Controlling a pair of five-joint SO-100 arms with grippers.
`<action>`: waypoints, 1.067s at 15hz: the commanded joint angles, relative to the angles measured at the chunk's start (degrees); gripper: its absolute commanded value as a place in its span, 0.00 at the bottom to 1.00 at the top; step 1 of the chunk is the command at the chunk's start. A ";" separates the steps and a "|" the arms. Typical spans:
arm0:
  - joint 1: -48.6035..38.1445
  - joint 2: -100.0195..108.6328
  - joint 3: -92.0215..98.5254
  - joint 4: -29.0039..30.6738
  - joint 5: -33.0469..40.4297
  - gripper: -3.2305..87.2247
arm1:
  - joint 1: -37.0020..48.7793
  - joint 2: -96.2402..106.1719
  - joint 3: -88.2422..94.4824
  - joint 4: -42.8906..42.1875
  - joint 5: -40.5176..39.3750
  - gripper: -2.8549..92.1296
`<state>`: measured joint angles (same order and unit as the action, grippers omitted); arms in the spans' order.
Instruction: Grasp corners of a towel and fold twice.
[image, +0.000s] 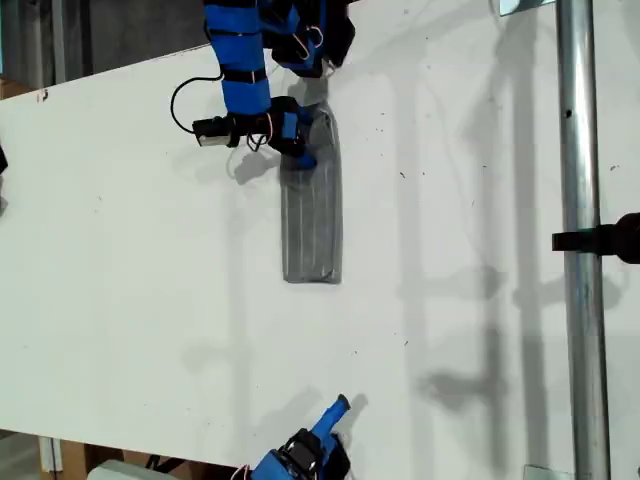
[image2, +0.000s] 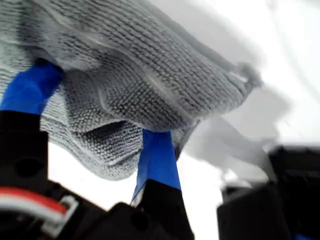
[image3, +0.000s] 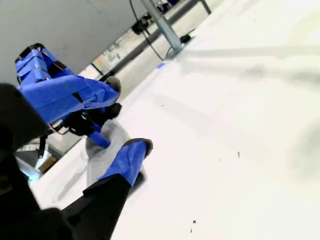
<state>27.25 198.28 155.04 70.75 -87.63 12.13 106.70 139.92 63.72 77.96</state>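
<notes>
At the bottom edge of the exterior view my second end effector (image: 335, 412) waits over bare tabletop (image: 130, 300), well apart from the cloth. Both blue fingers show in its own wrist view, standing apart.

Farther up, in the upper middle of that view, the towel (image: 312, 215) lies as a long, narrow grey strip, apparently already folded over on itself. Its lower end rests flat on the tabletop, while its upper end is bunched at my first end effector (image: 298, 140).

Up close in the first wrist view, my first end effector (image2: 95, 125) is closing on the towel (image2: 150, 85), the blue fingers (image2: 157, 155) still open around a thick wad of knit (more than a single layer, by the look of it) with a corner (image2: 247, 75) tip sticking out past them.

The risk, as I judge it, lies in so bulky a hold. If the layers slide against each other while being carried over, the fold could land crooked or splay open. The far end could also drag and skew the strip. With the other arm so far off, nothing pins the free end down.
</notes>
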 joint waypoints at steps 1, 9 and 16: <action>0.70 0.35 -0.79 0.00 -1.32 0.24 | -3.60 5.27 1.49 -13.54 -0.88 0.16; 1.93 0.35 0.62 -1.32 -1.58 0.24 | -7.21 15.12 0.18 -14.24 4.13 0.03; 1.49 0.35 0.79 -1.41 -0.44 0.24 | -8.61 1.14 -29.53 -15.91 0.09 0.03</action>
<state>28.65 198.28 156.27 70.58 -88.33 3.96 113.38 120.59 48.69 79.80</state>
